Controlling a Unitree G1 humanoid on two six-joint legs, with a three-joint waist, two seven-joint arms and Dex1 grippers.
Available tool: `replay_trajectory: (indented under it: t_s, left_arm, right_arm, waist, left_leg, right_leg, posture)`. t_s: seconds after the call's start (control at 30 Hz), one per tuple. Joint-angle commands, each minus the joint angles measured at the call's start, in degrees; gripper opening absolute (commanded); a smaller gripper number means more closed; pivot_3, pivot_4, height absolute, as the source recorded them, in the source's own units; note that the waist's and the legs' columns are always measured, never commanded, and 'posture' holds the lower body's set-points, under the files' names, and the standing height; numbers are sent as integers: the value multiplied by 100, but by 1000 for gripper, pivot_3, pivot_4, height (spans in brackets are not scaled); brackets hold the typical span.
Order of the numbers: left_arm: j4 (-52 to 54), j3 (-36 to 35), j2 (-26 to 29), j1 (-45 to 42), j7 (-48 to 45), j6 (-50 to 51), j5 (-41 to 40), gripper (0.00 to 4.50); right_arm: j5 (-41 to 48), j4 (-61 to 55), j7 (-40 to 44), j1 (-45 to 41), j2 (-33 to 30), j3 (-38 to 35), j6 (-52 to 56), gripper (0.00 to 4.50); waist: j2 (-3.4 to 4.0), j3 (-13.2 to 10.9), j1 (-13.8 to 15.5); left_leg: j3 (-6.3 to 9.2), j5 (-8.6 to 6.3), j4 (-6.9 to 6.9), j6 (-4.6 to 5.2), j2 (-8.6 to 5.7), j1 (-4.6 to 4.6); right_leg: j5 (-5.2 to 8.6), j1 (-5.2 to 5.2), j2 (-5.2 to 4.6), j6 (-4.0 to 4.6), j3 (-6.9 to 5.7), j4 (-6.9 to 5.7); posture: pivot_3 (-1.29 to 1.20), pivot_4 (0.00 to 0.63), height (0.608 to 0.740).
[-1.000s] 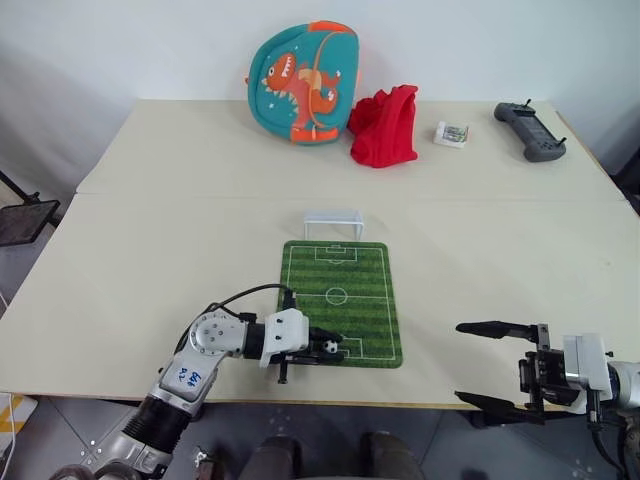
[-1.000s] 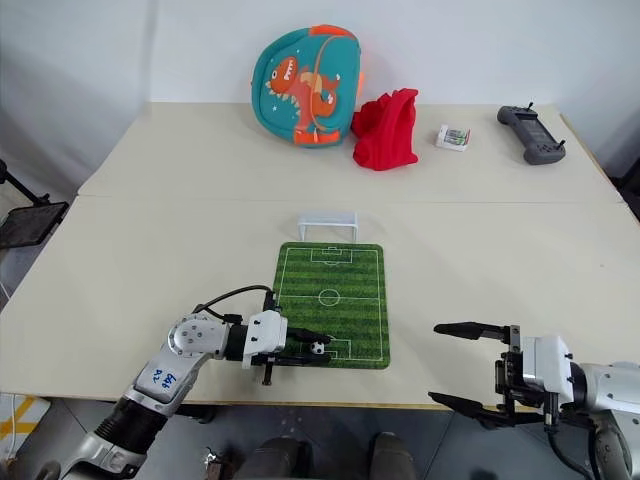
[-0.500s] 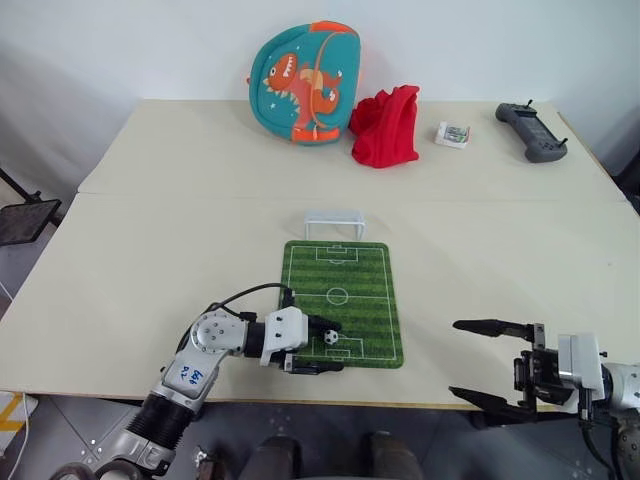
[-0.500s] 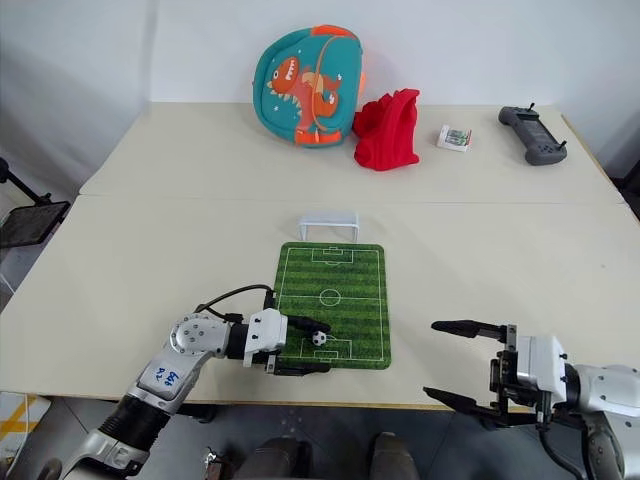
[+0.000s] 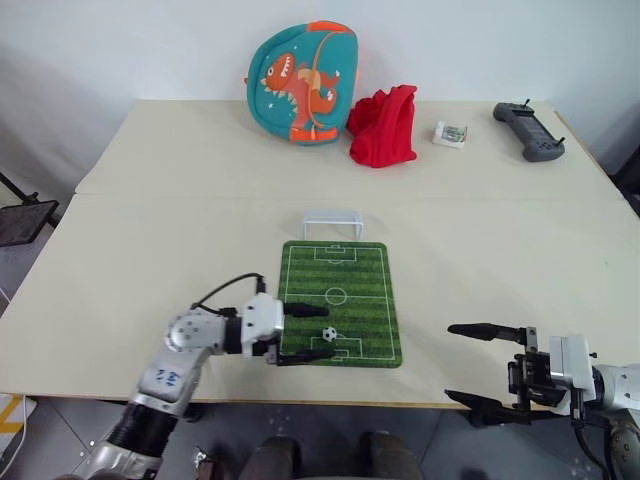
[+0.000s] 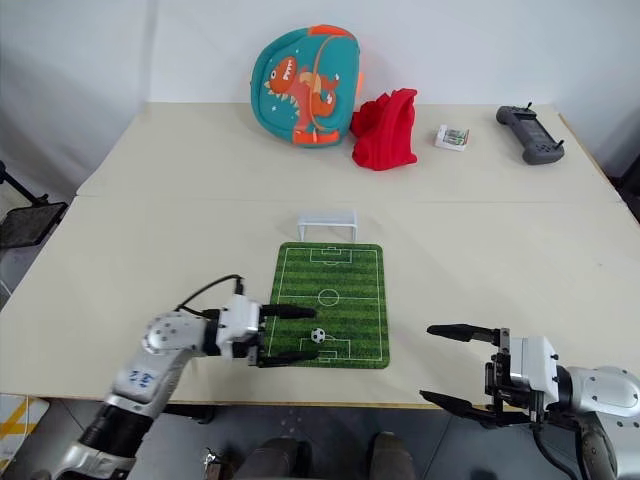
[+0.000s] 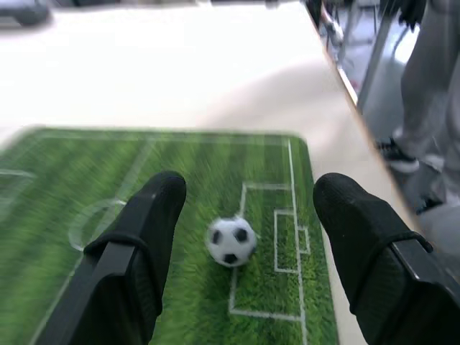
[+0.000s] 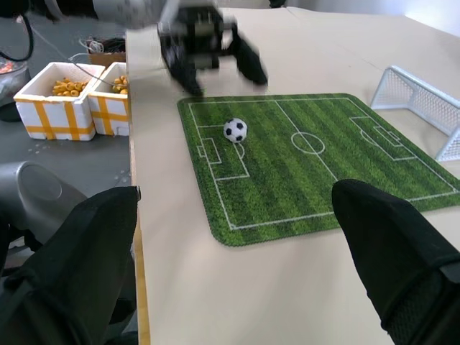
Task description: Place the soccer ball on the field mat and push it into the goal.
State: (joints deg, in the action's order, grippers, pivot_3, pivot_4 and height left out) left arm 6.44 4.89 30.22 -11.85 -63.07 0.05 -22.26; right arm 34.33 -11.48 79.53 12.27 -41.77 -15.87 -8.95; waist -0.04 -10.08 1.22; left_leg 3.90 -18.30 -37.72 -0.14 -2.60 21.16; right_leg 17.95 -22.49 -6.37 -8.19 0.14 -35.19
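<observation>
Since the soccer ball (image 5: 328, 333) lies free on the field mat (image 5: 358, 290), inside the near penalty box, placing looks done and the push is the step in hand. Left gripper (image 5: 304, 333) brackets it with fingers spread, touching nothing. Next move, I judge: nudge the ball straight up the pitch toward the goal (image 5: 333, 221) beyond the far edge. Right gripper (image 5: 484, 366) waits spread, empty, well apart.

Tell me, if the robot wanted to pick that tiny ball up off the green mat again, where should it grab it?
Probably across its middle. The soccer ball is round, so any opposite sides serve. It sits free on the field mat, and the open left gripper already has a finger either side of it, so coming in level from that side seems easiest.
</observation>
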Motion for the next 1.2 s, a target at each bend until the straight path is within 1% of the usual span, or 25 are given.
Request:
replay_trajectory:
  t_s: [0.03,0.13,0.2,0.23,0.3,0.37,0.4,0.57,0.6,0.8,1.03,1.2]
  left_arm:
    - [315,-733,373,303,-174,129,-590,3332]
    - [306,-1081,717,663,-394,95,-706,3332]
    - [174,-1261,842,925,-544,-14,-742,3332]
    - [130,-1264,908,1056,-663,43,-770,3150]
    - [101,-1164,970,1211,-914,10,-736,2723]
    - [171,-958,933,1347,-1094,-115,-634,2129]
    - [235,-850,906,1389,-1127,-116,-595,1763]
    - [364,-303,587,1236,-1027,-115,-432,183]
    - [353,-151,479,1148,-945,-122,-319,47]
    - [227,449,-59,817,-287,-40,300,47]
    - [-18,792,-544,297,223,286,560,47]
    - [-223,963,-622,136,311,400,726,47]
  right_arm:
    - [89,-32,53,-5,79,-62,-174,4500]
    - [125,39,-4,-68,193,-163,-335,4500]
    - [173,127,-57,-119,297,-281,-473,4500]
    - [174,171,-31,-123,313,-319,-548,4500]
    - [191,195,37,-81,263,-348,-562,4500]
    - [207,200,89,-21,224,-396,-601,4500]
    - [209,203,109,0,224,-421,-623,4500]
    - [192,175,125,65,221,-462,-657,4500]
    - [190,166,126,91,214,-474,-664,4500]
    - [237,103,116,361,45,-586,-447,4500]
    - [137,70,-74,565,122,-664,-471,4500]
    - [105,27,-174,658,172,-631,-558,4500]
  waist:
    - [1,0,-4]
    - [1,0,3]
    - [1,0,3]
    - [1,0,7]
    - [1,0,29]
    - [1,0,31]
    - [1,0,27]
    - [2,0,11]
    - [2,0,17]
    - [4,1,21]
    - [6,3,20]
    - [6,3,21]
  left_leg:
    - [0,0,0,-1,1,-2]
    - [0,-1,2,-1,1,-2]
    - [0,-1,3,0,0,-1]
    - [-1,-2,4,1,-1,-1]
    - [2,-3,2,3,-1,-1]
    - [2,-4,3,6,-5,0]
    - [2,-5,3,7,-5,1]
    - [2,-6,5,7,-3,0]
    - [2,-6,5,7,-3,0]
    - [-1,-6,4,8,-7,0]
    - [-4,-5,-1,8,-6,-2]
    - [-5,-5,0,8,-6,-1]
  right_leg:
    - [0,1,0,0,1,0]
    - [0,1,0,1,4,2]
    - [1,2,-2,1,7,4]
    - [1,2,-4,1,9,5]
    - [1,6,-7,2,12,8]
    - [1,6,-10,2,16,10]
    - [1,7,-11,2,18,11]
    - [2,7,-10,4,20,13]
    - [2,7,-10,4,20,12]
    - [1,6,-4,1,11,11]
    - [1,6,5,1,5,5]
    - [0,5,10,0,2,5]
  posture:
    - [0,150,740]
    - [0,150,740]
    - [0,150,740]
    - [0,150,740]
    - [0,150,740]
    - [0,150,740]
    - [0,150,740]
    - [0,150,740]
    - [0,150,740]
    - [0,150,740]
    - [0,150,740]
    - [0,150,740]
